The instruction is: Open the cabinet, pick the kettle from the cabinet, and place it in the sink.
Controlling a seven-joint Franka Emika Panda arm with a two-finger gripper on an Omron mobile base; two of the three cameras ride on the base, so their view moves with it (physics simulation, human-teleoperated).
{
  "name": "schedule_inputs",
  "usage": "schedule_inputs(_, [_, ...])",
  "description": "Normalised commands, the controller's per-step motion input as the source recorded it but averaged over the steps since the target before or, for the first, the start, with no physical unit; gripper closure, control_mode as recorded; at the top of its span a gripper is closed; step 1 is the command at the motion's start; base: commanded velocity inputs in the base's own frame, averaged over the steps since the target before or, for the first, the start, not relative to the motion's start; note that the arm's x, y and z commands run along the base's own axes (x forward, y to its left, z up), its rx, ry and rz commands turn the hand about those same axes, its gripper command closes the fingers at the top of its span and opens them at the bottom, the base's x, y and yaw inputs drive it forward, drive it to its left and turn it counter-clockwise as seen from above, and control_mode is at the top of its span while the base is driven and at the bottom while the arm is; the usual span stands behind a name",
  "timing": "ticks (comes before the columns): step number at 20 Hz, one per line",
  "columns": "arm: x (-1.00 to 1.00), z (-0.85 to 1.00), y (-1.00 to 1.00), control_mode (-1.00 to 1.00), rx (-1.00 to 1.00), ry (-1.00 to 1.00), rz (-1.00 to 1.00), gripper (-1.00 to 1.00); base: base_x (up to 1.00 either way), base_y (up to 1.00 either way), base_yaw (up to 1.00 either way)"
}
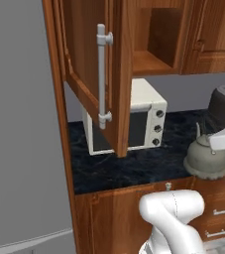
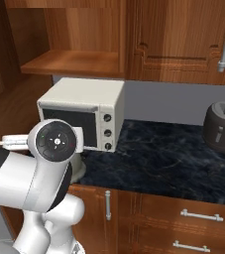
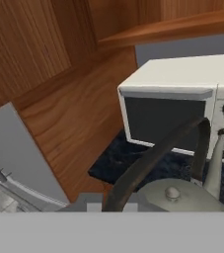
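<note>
The cabinet (image 1: 91, 74) stands open, its door swung out toward me with the grey bar handle (image 1: 102, 74) facing front; the shelf (image 1: 151, 62) inside is bare. The grey-green kettle (image 1: 205, 158) hangs over the front edge of the dark counter, right of the door. My gripper (image 1: 215, 143) is shut on its arched dark handle (image 3: 148, 163) from the side. In the hand view the kettle's lid knob (image 3: 171, 192) and spout (image 3: 217, 163) lie just below the hand, and the fingertips are hidden. The sink is out of view.
A white toaster oven (image 1: 146, 116) sits on the dark stone counter (image 2: 168, 163) under the open cabinet. A dark toaster (image 2: 223, 129) stands at the right. The grey fridge side (image 1: 20, 124) is at the left, and drawer fronts (image 2: 198, 218) run below the counter.
</note>
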Motion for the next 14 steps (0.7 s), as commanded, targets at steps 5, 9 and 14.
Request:
schedule_inputs(5, [0.0, 0.0, 0.0, 1.0, 0.0, 0.0, 0.0, 1.0, -0.59, -0.1, -0.13])
schedule_inputs(9, [0.0, 0.0, 0.0, 1.0, 0.0, 0.0, 0.0, 1.0, -0.55, -0.09, -0.17])
schedule_inputs(14, [0.0, 0.0, 0.0, 1.0, 0.0, 0.0, 0.0, 1.0, -0.16, -0.02, -0.72])
